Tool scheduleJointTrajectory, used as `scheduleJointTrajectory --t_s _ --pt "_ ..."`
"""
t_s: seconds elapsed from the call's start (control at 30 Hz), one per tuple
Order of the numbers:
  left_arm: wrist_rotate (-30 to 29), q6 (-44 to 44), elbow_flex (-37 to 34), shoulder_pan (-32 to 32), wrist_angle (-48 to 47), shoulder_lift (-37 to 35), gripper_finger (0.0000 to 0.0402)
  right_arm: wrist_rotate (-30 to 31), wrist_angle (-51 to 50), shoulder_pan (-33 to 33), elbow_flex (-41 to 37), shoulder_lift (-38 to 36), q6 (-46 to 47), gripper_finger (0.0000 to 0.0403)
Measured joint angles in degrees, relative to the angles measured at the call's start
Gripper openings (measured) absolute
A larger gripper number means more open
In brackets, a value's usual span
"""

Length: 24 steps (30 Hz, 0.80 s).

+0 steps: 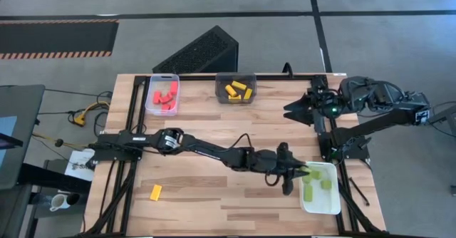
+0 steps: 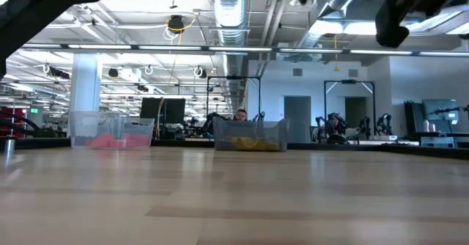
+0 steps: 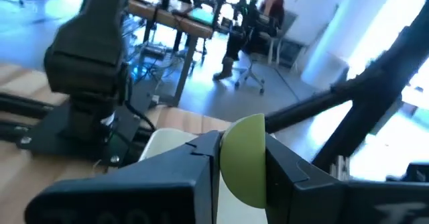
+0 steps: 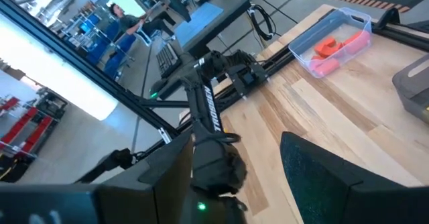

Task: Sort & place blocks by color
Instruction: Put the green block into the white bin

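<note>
My left gripper (image 1: 298, 172) reaches across the table, over the left rim of the white tray (image 1: 335, 204), and is shut on a light green block (image 3: 243, 158). Other green blocks (image 1: 311, 192) lie in that tray. Red blocks (image 1: 164, 95) fill the clear tray (image 1: 150, 102) at the far edge. Yellow blocks (image 1: 236, 90) sit in the dark grey tray (image 1: 220, 97) beside it. One yellow block (image 1: 156, 192) lies flat on the table near the front left. My right gripper (image 1: 293, 110) hangs open above the table's far right, with nothing between its fingers. My left gripper pinches the green block by two opposite sides (image 3: 224, 174) between its two fingers (image 3: 201, 174). The fingers point about level, toward the table's right edge. The block's rounded end (image 3: 247, 127) stands out past the fingers, and the block is lifted clear of the table.
A dark slanted box (image 1: 199, 51) stands on the floor beyond the far edge. The right arm's base and frame (image 1: 335, 145) stand by the white tray's far side. Bare wood (image 1: 214, 195) lies between the lone yellow block and the white tray.
</note>
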Motion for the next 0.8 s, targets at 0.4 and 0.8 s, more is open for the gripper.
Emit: scheduleJointTrajectory --t_s 0.4,0.8 --pt "1.51 -7.18 7.87 1.2 18.1 14.57 0.0038 0.36 1.74 -0.01 -0.02 2.84 0.0 0.0249" --pt "0.03 -13.01 8.48 1.23 17.72 20.79 0.004 0.2 3.03 0.01 0.02 4.91 0.09 0.0249"
